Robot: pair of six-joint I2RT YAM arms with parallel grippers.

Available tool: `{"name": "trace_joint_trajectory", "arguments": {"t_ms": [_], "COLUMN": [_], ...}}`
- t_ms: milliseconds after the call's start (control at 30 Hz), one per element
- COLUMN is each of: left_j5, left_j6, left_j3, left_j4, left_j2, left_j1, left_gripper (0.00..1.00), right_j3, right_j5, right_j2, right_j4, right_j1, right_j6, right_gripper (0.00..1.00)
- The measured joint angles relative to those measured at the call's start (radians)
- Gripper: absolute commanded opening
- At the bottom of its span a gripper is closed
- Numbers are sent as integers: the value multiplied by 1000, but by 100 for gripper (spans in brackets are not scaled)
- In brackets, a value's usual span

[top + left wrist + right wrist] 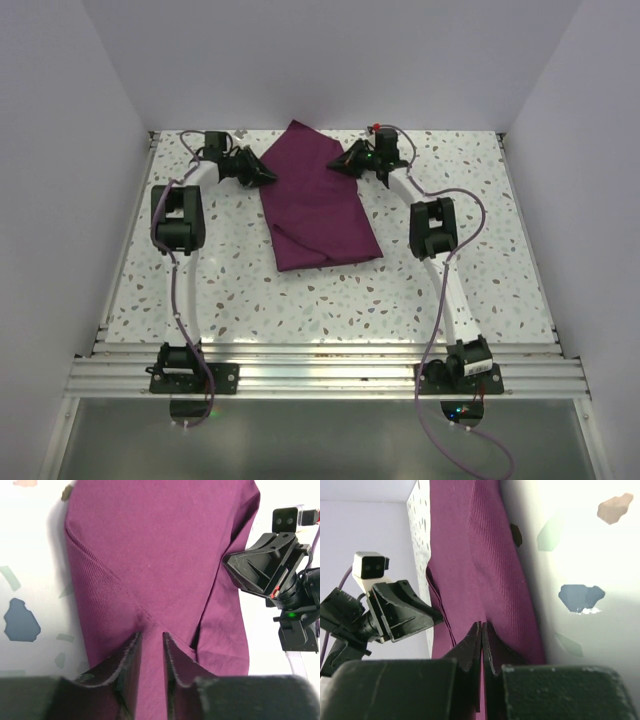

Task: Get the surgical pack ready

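we judge the cloth (320, 205) soft and limp, best held by its far corners. left gripper (151, 640) is slightly open and only right gripper (481, 629) clamps it there.

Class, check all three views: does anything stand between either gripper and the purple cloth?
Nothing visible does. The left gripper and right gripper both meet the purple cloth at opposite edges, the left one's fingers slightly parted.

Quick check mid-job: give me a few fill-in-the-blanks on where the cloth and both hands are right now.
The cloth lies ___ over itself on the speckled table. In the top view, the left hand meets the cloth's ___ edge. The right hand is pinched ___ on the cloth.
Missing: folded; left; shut.
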Motion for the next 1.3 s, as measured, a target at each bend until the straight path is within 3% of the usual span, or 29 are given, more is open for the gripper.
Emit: {"name": "trace_joint_trajectory", "arguments": {"t_ms": [167, 433, 633, 867, 1100, 1200, 1300], "left_j5": [-39, -93, -54, -37, -164, -234, -283], "left_j6": [-28, -104, -122, -88, 18, 57, 95], "left_j3": [-11, -10, 30, 29, -198, -282, -319], "left_j4": [44, 74, 74, 72, 42, 6, -29], "left_j2": [-15, -14, 26, 20, -202, -356, -488], "left_j1": [0, 19, 27, 29, 29, 30, 31], "left_gripper": [35, 35, 40, 42, 39, 38, 35], "right_j3": [8, 66, 61, 45, -29, -103, -164], "right_j5": [52, 123, 135, 105, 65, 60, 65], "right_j2": [-3, -3, 19, 20, -56, -151, -261], "right_j4": [21, 14, -35, -10, -82, -135, -197], "right_j1": [-1, -8, -14, -22, -43, -68, -101], "right_j6": [0, 2, 12, 20, -10, -37, -85], "right_gripper": [3, 0, 0, 7, 14, 21, 20]}}
